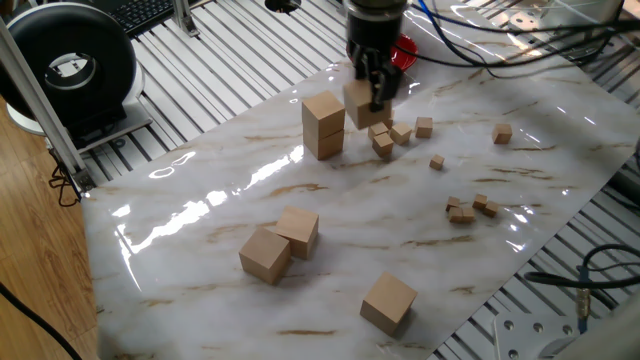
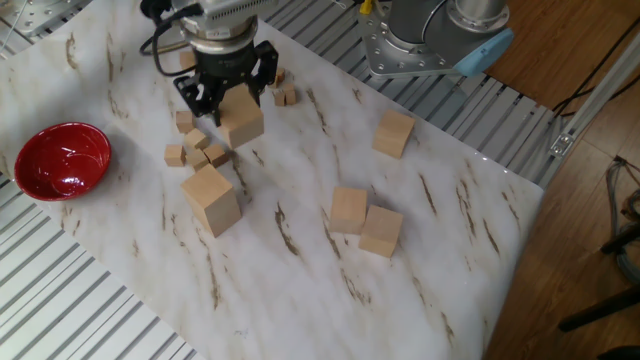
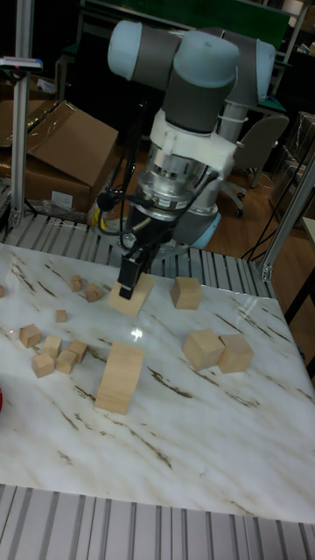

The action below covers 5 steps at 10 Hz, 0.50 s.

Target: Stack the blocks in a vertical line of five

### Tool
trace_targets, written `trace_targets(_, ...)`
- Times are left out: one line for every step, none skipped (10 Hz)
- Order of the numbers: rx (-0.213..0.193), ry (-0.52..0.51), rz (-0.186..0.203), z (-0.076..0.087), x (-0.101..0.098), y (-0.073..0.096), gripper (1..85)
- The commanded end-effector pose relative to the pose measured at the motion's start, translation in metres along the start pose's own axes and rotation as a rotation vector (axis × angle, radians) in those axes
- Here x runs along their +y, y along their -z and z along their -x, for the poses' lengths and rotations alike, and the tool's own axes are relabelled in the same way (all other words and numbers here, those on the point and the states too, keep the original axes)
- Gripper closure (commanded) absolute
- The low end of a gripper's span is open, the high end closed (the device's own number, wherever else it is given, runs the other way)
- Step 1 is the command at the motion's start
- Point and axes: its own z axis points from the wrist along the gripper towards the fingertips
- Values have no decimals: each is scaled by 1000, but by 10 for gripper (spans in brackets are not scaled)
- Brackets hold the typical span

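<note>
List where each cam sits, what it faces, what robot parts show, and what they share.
One fixed view: high, across the table; only wrist and gripper show.
The other fixed view: high, opposite side; gripper and arm base show.
Tall fixed view: high, at the table edge, facing the whole arm.
Shared: the held block beside the two-block stack.

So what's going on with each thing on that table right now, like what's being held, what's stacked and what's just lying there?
Gripper: shut on held block, raised off the table.
Held block: lifted, tilted, between the fingers.
Stack: two blocks high, upright.
Block pair: on the table, side by side, touching.
Lone block: on the table, by itself.
Small cubes: scattered loose on the table.
Red bowl: upright, looks empty.
</note>
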Motion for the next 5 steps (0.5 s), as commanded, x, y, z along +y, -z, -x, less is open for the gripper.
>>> trace_targets(6, 52, -11, 19, -31, -6, 513)
trace_targets(4, 75, -22, 22, -43, -14, 513)
trace_targets(10, 89, -30, 24, -53, -21, 517)
trace_targets(6, 102, -28, 28, -58, -26, 517)
trace_targets(5, 122, -33, 31, -63, -29, 517)
